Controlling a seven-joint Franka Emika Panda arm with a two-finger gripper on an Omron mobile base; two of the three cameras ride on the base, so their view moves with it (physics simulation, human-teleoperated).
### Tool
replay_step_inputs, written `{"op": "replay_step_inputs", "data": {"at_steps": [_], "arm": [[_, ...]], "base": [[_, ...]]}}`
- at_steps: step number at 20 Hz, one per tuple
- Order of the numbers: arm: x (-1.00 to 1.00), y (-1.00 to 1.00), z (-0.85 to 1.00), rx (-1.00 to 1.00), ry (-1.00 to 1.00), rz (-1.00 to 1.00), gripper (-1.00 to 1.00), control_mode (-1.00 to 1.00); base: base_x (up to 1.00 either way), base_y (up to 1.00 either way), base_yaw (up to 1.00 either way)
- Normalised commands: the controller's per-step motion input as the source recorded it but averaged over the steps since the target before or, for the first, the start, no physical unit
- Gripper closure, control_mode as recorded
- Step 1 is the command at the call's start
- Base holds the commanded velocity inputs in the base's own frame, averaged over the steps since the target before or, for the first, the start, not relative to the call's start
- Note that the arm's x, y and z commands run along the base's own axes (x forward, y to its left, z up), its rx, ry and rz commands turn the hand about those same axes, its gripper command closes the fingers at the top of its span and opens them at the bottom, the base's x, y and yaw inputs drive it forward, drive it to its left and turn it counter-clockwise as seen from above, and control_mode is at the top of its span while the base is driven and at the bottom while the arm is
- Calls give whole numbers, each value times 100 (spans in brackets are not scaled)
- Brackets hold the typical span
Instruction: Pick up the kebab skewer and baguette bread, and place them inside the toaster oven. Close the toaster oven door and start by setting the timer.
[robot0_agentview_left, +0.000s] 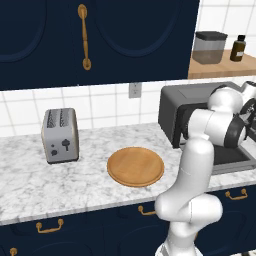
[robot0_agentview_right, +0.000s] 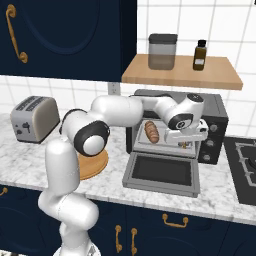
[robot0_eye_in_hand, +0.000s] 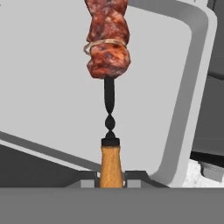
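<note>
While the end effector (robot0_eye_in_hand: 111, 183) grips the kebab skewer (robot0_eye_in_hand: 108, 65) by its tan wooden handle, fingers closed narrowly on it, the meat end points out over the light grey tray (robot0_eye_in_hand: 52, 96) inside the toaster oven (robot0_agentview_right: 215, 120). In the right base view the hand sits at the oven's mouth, right of the baguette bread (robot0_agentview_right: 151, 131), which already lies on the tray towards its left side. The toaster oven door (robot0_agentview_right: 161, 172) is folded down flat over the table (robot0_agentview_right: 220, 192).

The step in hand looks to be setting the skewer down inside. It would go best with the skewer lowered until the meat rests on the bare right part of the tray, well inside its raised rim, before the fingers let go. A release from height could let it roll towards the loaf or slide out onto the door. The hand should then back straight out, clear of the upper edge of the opening and the lowered door.

Nearby stand a round wooden board (robot0_agentview_left: 135, 166) and a silver two-slot toaster (robot0_agentview_left: 60, 135) to the left, both well apart from the oven. A stovetop (robot0_agentview_right: 242, 160) lies to its right. A canister (robot0_agentview_right: 162, 51) and a dark bottle (robot0_agentview_right: 199, 55) sit on the shelf (robot0_agentview_right: 150, 77) above. None blocks the oven.
</note>
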Motion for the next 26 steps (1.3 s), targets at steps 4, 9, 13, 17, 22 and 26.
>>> {"op": "replay_step_inputs", "data": {"at_steps": [4,9,13,17,22,26], "arm": [[30,34,-5,-3,0,0,100,-100],[25,32,-4,0,0,0,-100,-100],[14,11,0,0,0,0,-100,-100],[1,0,0,0,0,0,-100,-100],[-27,-11,4,0,0,-2,-100,-100],[-73,0,0,0,-4,-14,-100,-100]], "base": [[0,0,0],[0,0,0],[0,0,0],[0,0,0],[0,0,0],[0,0,0]]}}
